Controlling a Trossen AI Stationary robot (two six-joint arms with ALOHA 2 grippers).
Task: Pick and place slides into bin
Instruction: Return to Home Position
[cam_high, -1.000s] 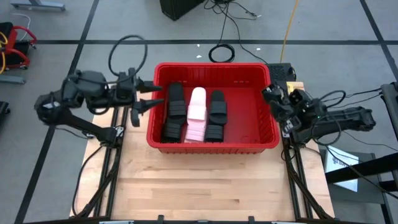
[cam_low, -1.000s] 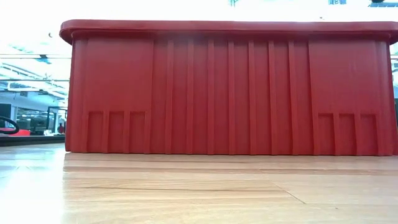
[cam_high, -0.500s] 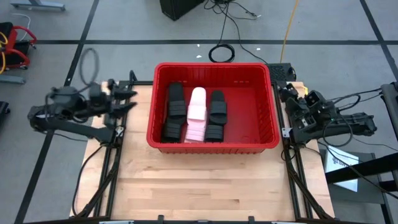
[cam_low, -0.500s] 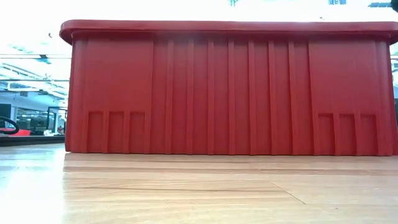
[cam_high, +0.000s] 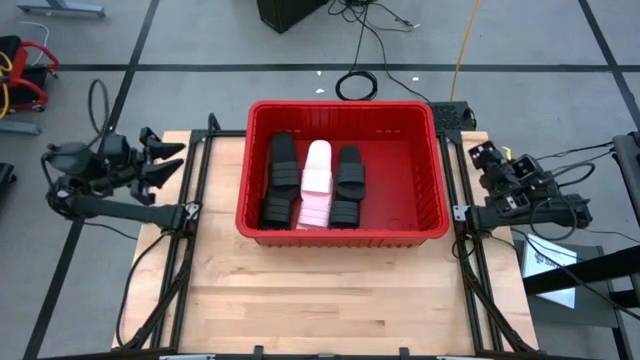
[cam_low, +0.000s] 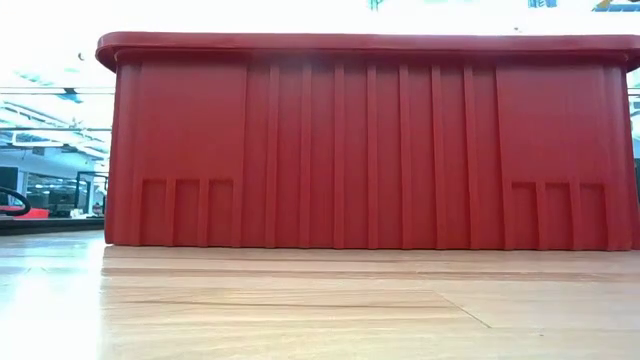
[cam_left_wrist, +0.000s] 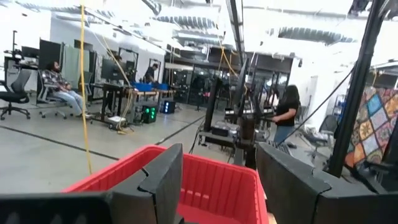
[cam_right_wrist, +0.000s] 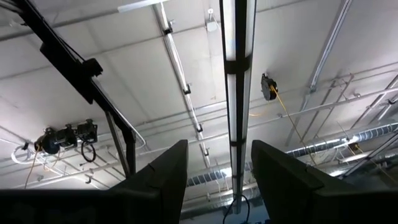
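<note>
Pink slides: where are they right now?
In the high view the pink slides lie inside the red bin, left of its middle, between black slides on either side. The left gripper and right gripper hang outside it at the table's side edges.

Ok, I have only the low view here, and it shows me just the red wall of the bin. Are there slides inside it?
Observer: Yes. The high view shows the slides lying in the left half of the bin, in three rows: black, pale, black.
Operator: And is any slide outside, on the table?
Observer: None that I can see. The table in front of the bin shows only wood.
Operator: Where are the arms?
Observer: The left arm is at the table's left edge and the right arm at its right edge. Both sets of jaws stand open and hold nothing.
</note>
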